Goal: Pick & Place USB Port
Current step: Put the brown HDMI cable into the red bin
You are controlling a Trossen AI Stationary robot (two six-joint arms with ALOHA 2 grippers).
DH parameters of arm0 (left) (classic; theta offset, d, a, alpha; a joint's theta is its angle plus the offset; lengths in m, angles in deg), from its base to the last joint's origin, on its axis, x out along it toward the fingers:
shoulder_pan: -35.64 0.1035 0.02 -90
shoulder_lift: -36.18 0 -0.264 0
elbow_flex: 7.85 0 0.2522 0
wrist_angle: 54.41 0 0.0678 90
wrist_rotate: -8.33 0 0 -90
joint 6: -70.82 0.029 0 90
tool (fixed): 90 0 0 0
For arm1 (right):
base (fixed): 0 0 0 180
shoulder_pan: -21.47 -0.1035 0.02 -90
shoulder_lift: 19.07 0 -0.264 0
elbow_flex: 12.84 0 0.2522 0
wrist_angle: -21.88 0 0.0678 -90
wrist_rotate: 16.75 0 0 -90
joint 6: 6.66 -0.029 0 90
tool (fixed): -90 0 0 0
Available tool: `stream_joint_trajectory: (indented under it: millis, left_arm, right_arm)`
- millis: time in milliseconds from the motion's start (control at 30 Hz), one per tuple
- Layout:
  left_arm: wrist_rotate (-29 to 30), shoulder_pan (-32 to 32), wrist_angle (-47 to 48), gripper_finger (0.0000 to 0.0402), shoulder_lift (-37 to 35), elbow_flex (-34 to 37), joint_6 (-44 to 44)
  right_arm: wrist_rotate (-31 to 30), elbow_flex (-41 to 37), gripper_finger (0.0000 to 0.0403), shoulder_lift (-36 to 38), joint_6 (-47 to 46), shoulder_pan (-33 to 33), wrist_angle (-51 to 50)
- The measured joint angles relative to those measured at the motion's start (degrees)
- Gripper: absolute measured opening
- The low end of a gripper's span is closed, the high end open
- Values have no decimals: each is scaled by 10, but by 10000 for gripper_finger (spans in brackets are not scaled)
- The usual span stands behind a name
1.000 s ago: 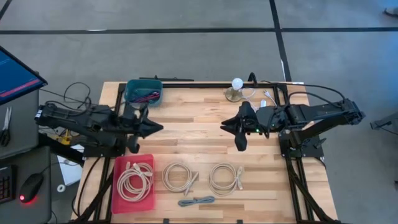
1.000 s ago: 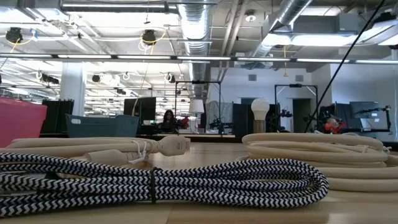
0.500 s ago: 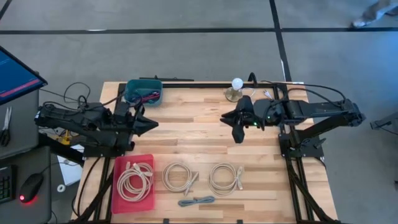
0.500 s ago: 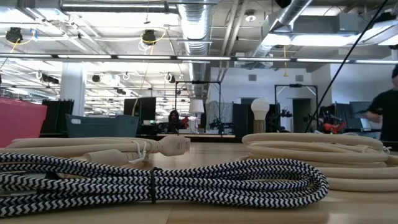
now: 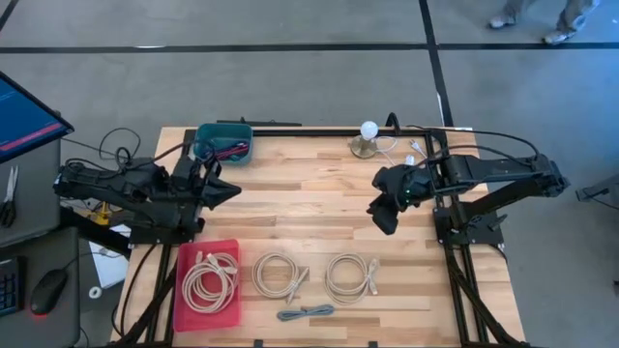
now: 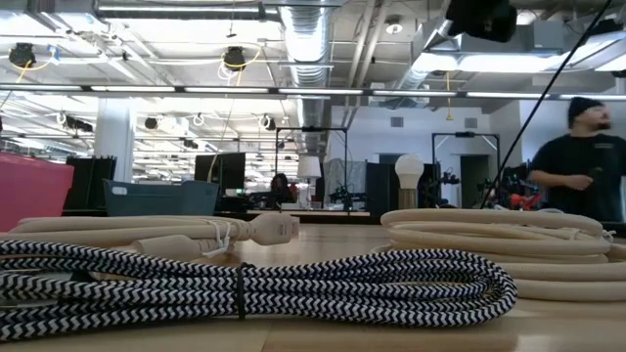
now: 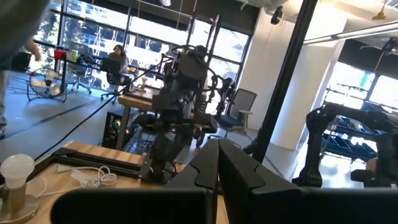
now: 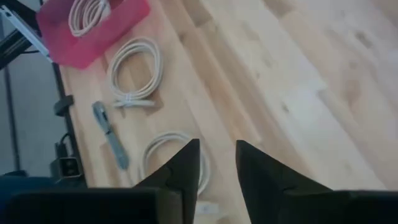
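The middle of the pale wooden plank table (image 5: 290,193) lies bare between the left gripper (image 5: 228,189), near the left edge with fingers pressed together, and the right gripper (image 5: 384,220), over the right half with fingers slightly apart and holding nothing. Along the near edge sit a red plastic tray (image 5: 189,309) containing one coiled cream USB cable (image 5: 210,277), two loose cream cable coils (image 5: 279,274) beside it, and a grey braided cable bundle (image 5: 305,312). At the far edge stand a teal plastic bin (image 5: 207,134) with dark and red items inside and a white bulb on a brass base (image 5: 367,138).

Overhead, table-level, two wrist views
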Motion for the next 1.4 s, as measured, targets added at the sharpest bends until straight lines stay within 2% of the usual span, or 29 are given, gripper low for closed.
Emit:
stream_joint_trajectory:
  millis: [300,433,900,1167,1400]
  left_arm:
    - [2,0,5,11,1,1,0]
    - [4,0,5,10,0,1,0]
    - [4,0,5,12,0,1,0]
    - [4,0,5,12,0,1,0]
    - [4,0,5,12,1,1,0]
  right_arm:
    - [26,0,193,-11,-23,-8,-38]
    - [37,0,221,-29,-63,-23,-52]
    - [51,0,220,-162,-173,-98,-50]
    - [51,0,219,-248,-191,-129,-10]
    - [77,0,218,-308,-205,-143,20]
